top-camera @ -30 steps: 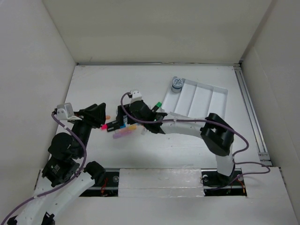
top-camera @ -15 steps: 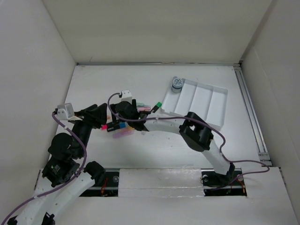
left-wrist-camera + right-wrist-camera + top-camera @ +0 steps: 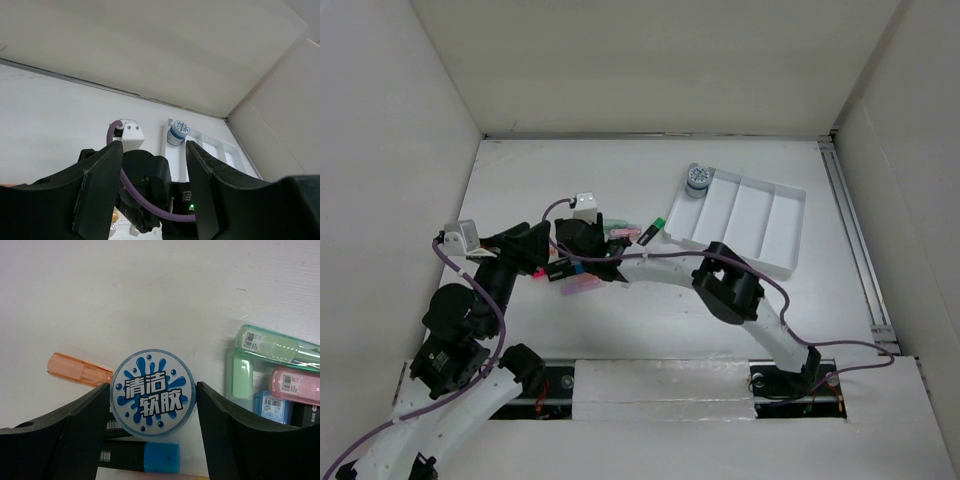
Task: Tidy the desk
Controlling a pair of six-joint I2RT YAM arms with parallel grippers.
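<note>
The desk [image 3: 520,180] is a white tabletop between white walls. My right gripper [image 3: 576,250] reaches left over a heap of pens near the desk's middle left. In the right wrist view its fingers [image 3: 82,430] touch both sides of a round jar [image 3: 152,399] with a blue splash label, so the right gripper [image 3: 152,407] is shut on it. My left gripper [image 3: 535,252] is just left of the right one. In the left wrist view it [image 3: 152,175] is open and empty, with the right wrist between its fingers.
A white compartmented tray [image 3: 765,215] stands at the back right, with a second round jar [image 3: 698,178] in its left end. Round the held jar lie an orange pen [image 3: 80,370], green [image 3: 270,345] and pink [image 3: 295,382] highlighters and a blue-capped black marker [image 3: 150,458].
My right arm has come a little lower over the heap of pens. The left arm has not moved.
</note>
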